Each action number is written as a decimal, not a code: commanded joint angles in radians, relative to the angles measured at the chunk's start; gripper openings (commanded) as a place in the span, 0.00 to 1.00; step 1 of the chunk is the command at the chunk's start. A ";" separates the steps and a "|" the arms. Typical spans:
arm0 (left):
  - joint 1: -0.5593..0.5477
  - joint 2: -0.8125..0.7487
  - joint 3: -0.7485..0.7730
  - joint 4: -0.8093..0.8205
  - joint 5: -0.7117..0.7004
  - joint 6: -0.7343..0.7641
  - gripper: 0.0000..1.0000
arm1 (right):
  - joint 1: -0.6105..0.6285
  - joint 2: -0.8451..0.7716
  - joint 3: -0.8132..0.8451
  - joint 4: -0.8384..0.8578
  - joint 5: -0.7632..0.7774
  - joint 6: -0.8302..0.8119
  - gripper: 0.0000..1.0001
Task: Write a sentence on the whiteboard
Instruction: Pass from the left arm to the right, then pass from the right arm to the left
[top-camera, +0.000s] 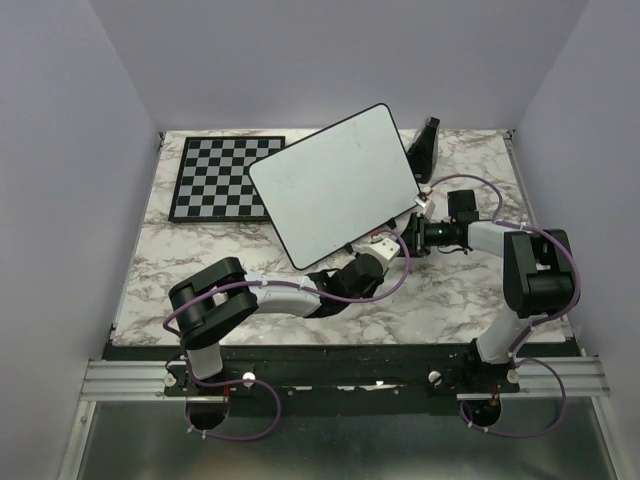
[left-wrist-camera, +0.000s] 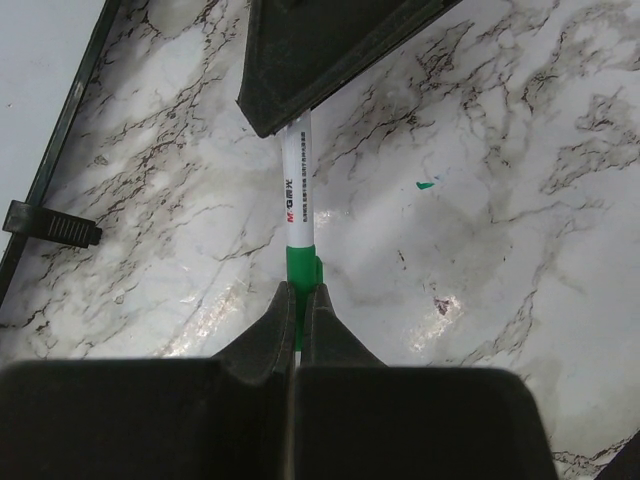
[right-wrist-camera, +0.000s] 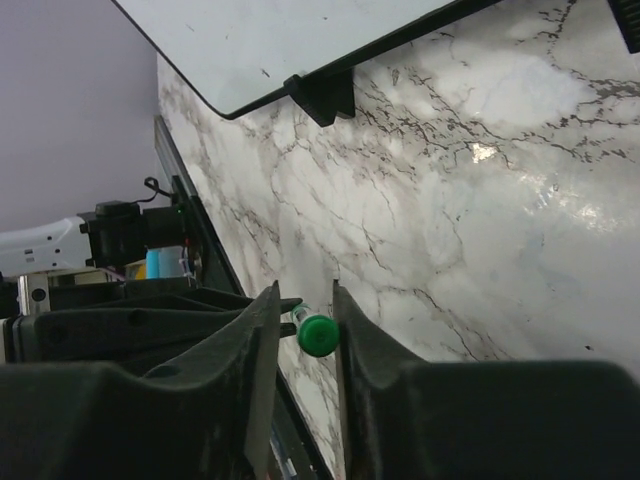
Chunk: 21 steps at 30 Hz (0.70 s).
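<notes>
The whiteboard (top-camera: 335, 185) lies tilted mid-table, its face bare white; no sentence is in view on it. Its edge also shows in the wrist views, whiteboard (right-wrist-camera: 280, 40) and whiteboard (left-wrist-camera: 40, 70). A white marker (left-wrist-camera: 298, 190) with a green end hangs level over the marble near the board's front corner. My left gripper (left-wrist-camera: 300, 300) (top-camera: 372, 262) is shut on the marker's green part. My right gripper (right-wrist-camera: 305, 290) (top-camera: 408, 238) meets it from the right. Its jaws stand either side of the marker's green butt (right-wrist-camera: 318, 335), one finger touching and a small gap at the other.
A black-and-white chessboard (top-camera: 225, 178) lies at the back left, partly under the board. A black stand (top-camera: 425, 148) sits at the back right. The board's black foot (right-wrist-camera: 322, 95) rests on the marble. A small green speck (left-wrist-camera: 426, 185) marks the table.
</notes>
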<state>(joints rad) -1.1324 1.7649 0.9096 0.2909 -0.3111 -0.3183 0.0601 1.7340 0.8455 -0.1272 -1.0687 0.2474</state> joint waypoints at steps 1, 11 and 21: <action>-0.004 -0.016 0.029 0.034 0.020 0.001 0.00 | 0.023 0.018 0.013 -0.002 -0.036 0.003 0.31; -0.001 -0.145 -0.081 0.082 0.018 -0.016 0.63 | 0.023 -0.073 0.043 -0.038 -0.086 -0.080 0.04; 0.043 -0.539 -0.334 0.123 0.309 -0.013 0.94 | 0.064 -0.171 0.167 -0.452 -0.298 -0.643 0.04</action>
<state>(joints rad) -1.1027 1.3121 0.6285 0.3714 -0.1631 -0.3477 0.0849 1.6123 0.9825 -0.3885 -1.2419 -0.1493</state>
